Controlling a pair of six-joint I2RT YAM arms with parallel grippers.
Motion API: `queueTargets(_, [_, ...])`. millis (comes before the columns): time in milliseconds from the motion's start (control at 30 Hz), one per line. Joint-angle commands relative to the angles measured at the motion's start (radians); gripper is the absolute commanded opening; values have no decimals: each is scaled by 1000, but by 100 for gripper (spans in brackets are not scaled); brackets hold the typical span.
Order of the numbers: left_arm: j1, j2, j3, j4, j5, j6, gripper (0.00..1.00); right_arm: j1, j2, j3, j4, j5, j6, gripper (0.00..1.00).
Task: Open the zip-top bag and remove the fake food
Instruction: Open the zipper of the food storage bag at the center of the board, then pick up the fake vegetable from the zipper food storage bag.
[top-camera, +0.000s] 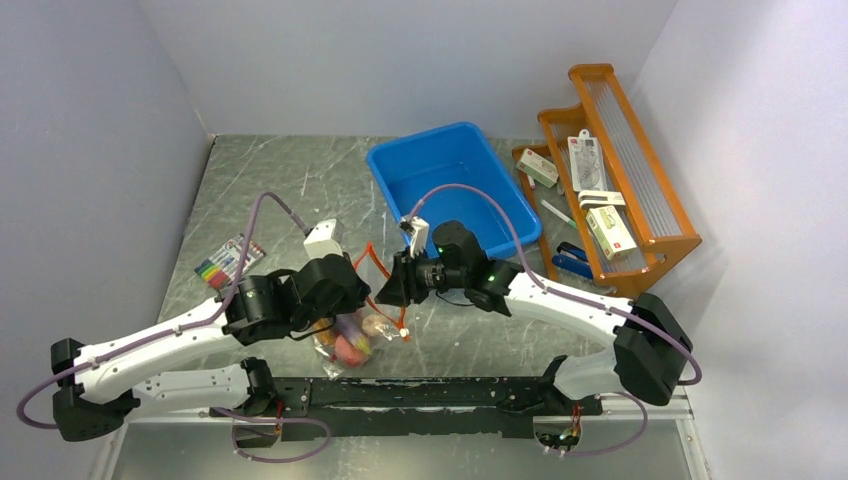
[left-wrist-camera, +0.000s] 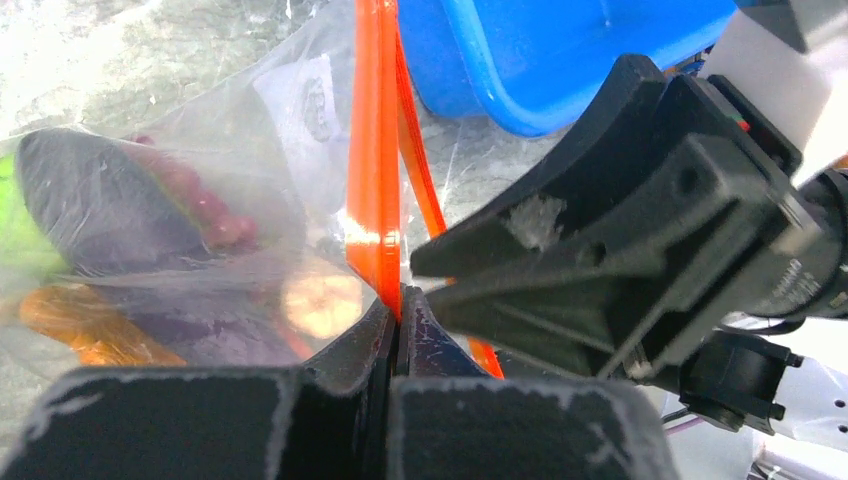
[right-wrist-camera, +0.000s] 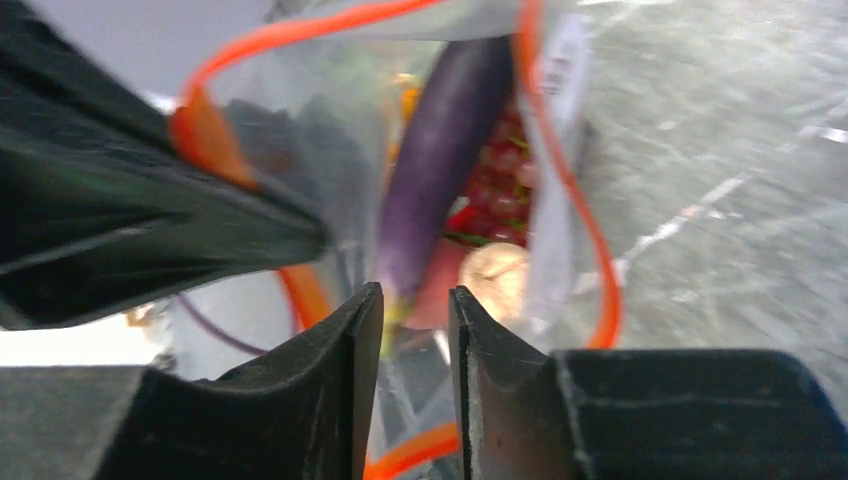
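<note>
The zip-top bag (top-camera: 350, 338) lies between the two arms, its red-orange zip strip (left-wrist-camera: 375, 150) pulled up and its mouth spread into a loop (right-wrist-camera: 570, 180). My left gripper (left-wrist-camera: 398, 300) is shut on one side of the strip. My right gripper (right-wrist-camera: 415, 295) is at the bag's mouth, open by a narrow gap with nothing clamped in it. The fake food is inside the bag: a purple eggplant (right-wrist-camera: 440, 150) whose end lies just beyond the right fingertips, dark red grapes (right-wrist-camera: 500, 170), a beige piece (right-wrist-camera: 495, 270) and an orange piece (left-wrist-camera: 70, 320).
A blue bin (top-camera: 450, 180) stands just behind the right gripper. A pack of coloured markers (top-camera: 228, 262) lies at the left. A wooden rack (top-camera: 610, 180) with small boxes and pens stands at the right, against the wall.
</note>
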Motion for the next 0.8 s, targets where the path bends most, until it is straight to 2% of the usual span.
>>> queueTargets(0, [-1, 34, 21, 36, 19, 15, 7, 22, 29, 1, 133, -152, 11, 27])
queueTargets(200, [0, 57, 29, 93, 51, 38, 7, 29, 192, 65, -15, -99, -26, 26])
queueTargets(233, [0, 58, 31, 97, 55, 42, 7, 31, 215, 79, -56, -47, -36, 26])
queueTargets(367, [-1, 43, 41, 47, 34, 11, 7, 30, 205, 123, -271, 326, -67, 30])
queueTargets(467, [-1, 16, 29, 12, 5, -9, 7, 27, 126, 110, -309, 470, -69, 33])
queueTargets(533, [0, -4, 20, 10, -5, -11, 7, 26, 84, 90, -285, 472, -80, 36])
queueTargets(600, [0, -21, 11, 21, -2, -4, 7, 25, 72, 80, -252, 406, -100, 37])
queueTargets(767, [0, -23, 1, 70, 37, 31, 12, 25, 76, 60, -120, 129, -38, 37])
